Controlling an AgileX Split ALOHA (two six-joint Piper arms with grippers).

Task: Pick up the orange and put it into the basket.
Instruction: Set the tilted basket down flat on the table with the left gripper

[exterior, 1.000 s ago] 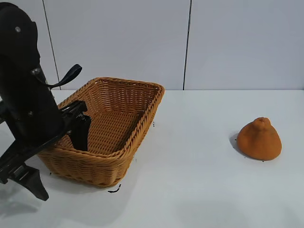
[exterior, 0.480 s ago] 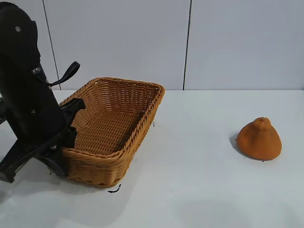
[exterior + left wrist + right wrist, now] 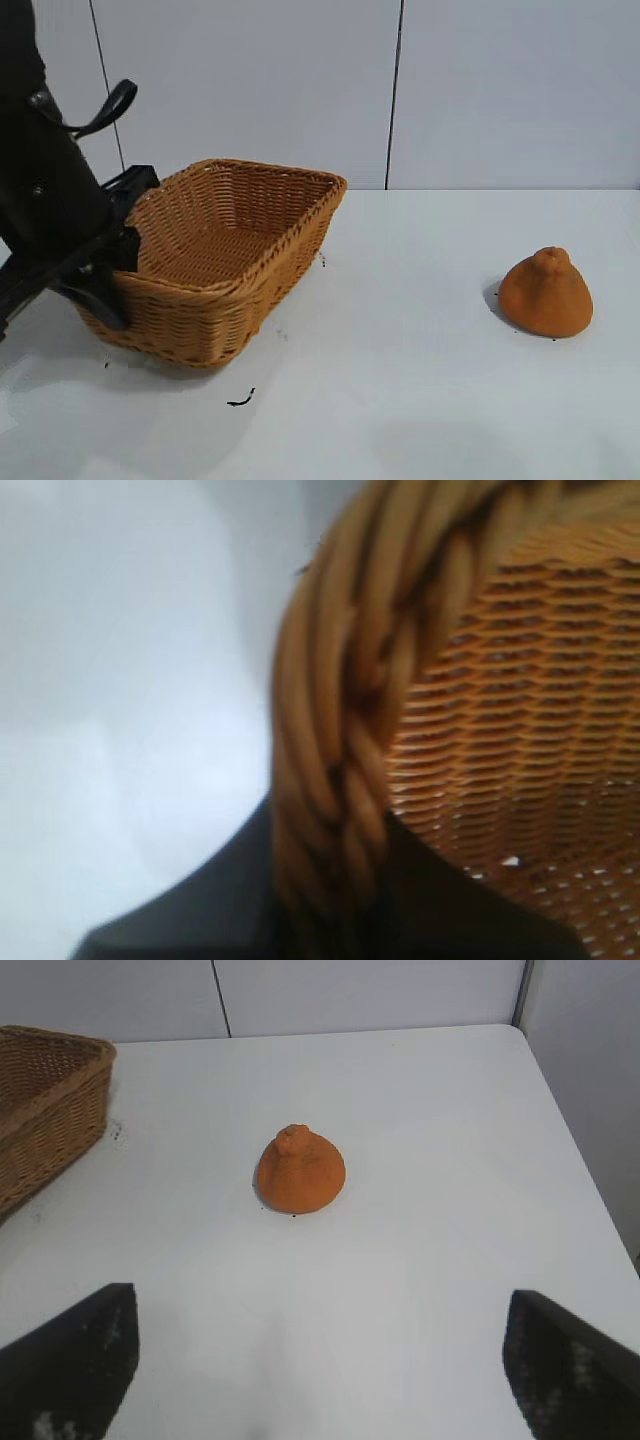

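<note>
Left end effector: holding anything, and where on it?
Yes. The left end effector is clamped on the basket at its braided rim. The orange sits untouched on the table.

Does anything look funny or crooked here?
Yes. The tan woven wicker basket sits tilted: the left tool is clamped on its braided rim, lifting that end off the white table.
</note>
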